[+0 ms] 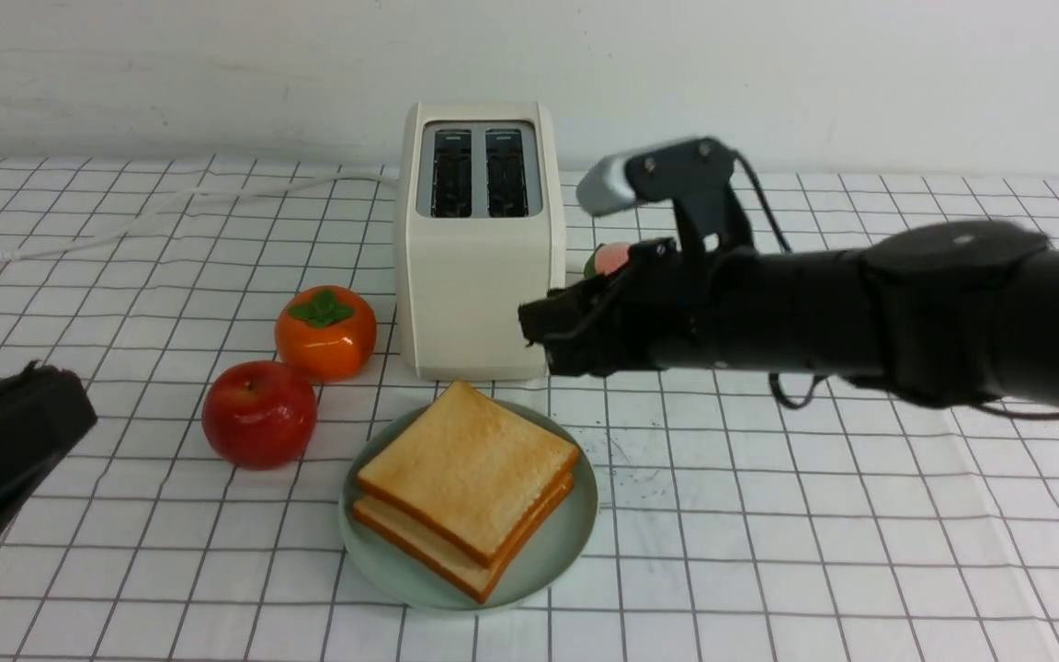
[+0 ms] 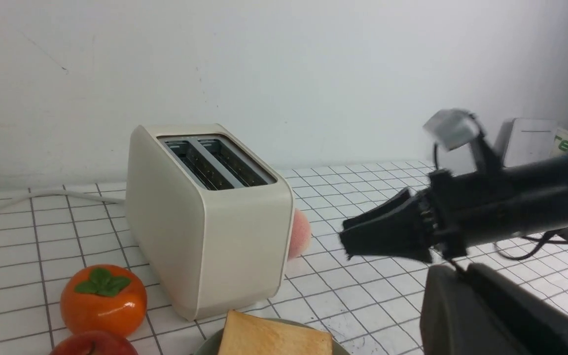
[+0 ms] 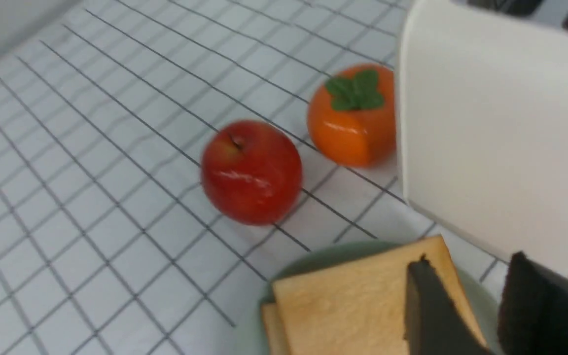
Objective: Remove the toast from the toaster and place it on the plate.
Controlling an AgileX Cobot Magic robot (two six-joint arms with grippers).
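- The left gripper sits nearest the camera, well to the left of the plate, high over the tabletop; its jaws are closed on nothing.
- The plate, pale mint-green, lies just in front of the toaster on the checked cloth.
- Two slices of toast lie stacked flat on the plate, the top one slightly offset from the lower.
- A red apple stands left of the plate, clear of its rim.
- An orange persimmon sits behind the apple, just beside the toaster's left side.
- The right gripper hangs above the plate's far right edge, close to the toaster's front right corner; its jaws stand slightly apart, holding nothing.
- The toaster stands upright behind the plate, both slots empty.
- A pink fruit peeks out by the toaster's right side.
- A white cord runs left from the toaster.
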